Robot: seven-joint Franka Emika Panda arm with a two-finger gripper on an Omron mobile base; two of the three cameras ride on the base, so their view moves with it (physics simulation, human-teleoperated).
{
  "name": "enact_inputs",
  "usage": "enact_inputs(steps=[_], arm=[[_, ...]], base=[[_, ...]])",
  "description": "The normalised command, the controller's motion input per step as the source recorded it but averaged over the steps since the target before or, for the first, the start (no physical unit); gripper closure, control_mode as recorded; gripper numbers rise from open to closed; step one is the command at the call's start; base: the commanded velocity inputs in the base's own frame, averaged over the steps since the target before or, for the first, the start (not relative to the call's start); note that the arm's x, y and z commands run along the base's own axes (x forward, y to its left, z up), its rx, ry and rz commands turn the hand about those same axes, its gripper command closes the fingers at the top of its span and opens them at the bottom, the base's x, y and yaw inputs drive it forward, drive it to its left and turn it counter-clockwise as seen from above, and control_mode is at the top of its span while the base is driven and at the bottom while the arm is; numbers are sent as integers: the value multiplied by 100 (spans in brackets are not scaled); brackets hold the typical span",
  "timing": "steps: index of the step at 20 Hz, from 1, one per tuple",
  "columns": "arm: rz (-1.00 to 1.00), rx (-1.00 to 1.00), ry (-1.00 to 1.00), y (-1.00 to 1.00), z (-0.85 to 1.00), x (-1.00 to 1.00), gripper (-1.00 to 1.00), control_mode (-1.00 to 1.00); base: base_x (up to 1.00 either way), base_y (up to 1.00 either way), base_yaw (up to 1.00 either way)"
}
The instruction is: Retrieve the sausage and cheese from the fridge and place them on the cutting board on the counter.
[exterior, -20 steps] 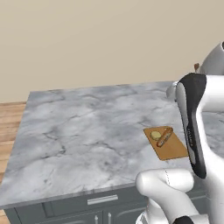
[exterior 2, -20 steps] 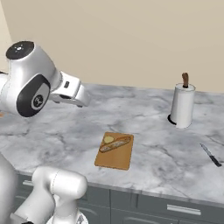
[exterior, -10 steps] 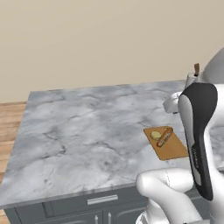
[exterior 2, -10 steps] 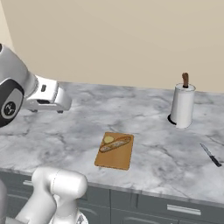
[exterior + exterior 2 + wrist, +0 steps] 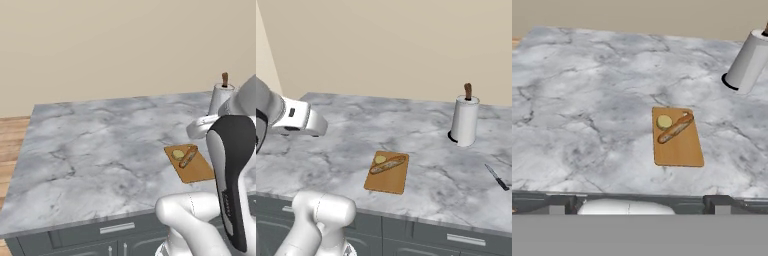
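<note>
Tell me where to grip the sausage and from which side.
Grip the sausage at its middle, from above: it lies flat and diagonal on the board, so close the jaws across its narrow width. Stay clear of the end beside the cheese.

No text, label, brand, number or sign can be read in these views except the brand name FRANKA on the robot arm. The desk (image 5: 431, 165), the cutting board (image 5: 389, 177), the paper towel roll (image 5: 464, 121) and the knife (image 5: 497, 177) all have plain surfaces with no writing on them.
</note>
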Motion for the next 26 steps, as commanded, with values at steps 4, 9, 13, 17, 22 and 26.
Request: enact_inputs(steps=[4, 9, 13, 17, 22, 26], arm=[[0, 0, -7, 2, 0, -11, -100, -100], [0, 0, 5, 2, -2, 9, -100, -100], [0, 0, 1, 0, 0, 3, -100, 100], [0, 0, 0, 0, 0, 0, -100, 100], [0, 0, 0, 0, 0, 0, -100, 100], [0, 0, 0, 0, 0, 0, -100, 100]], base=[[0, 0, 0], [0, 0, 0], [1, 1, 0], [-38, 0, 0], [-79, -3, -2], [-92, -4, -11]])
